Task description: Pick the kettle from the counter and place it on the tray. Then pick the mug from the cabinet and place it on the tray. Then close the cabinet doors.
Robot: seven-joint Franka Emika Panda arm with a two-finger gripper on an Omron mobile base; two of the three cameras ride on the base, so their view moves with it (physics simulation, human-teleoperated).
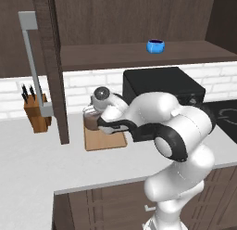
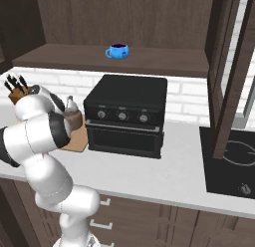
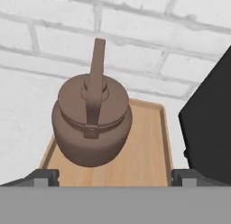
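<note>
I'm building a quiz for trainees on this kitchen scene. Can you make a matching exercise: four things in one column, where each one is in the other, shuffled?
Things:
1. kettle
2. mug
3. knife block
4. oven

Places:
A. on the cabinet shelf
B. on the counter, left of the open cabinet door
C. on the tray
D. on the counter, right of the tray

Pairs: 1-C, 2-A, 3-B, 4-D
</note>
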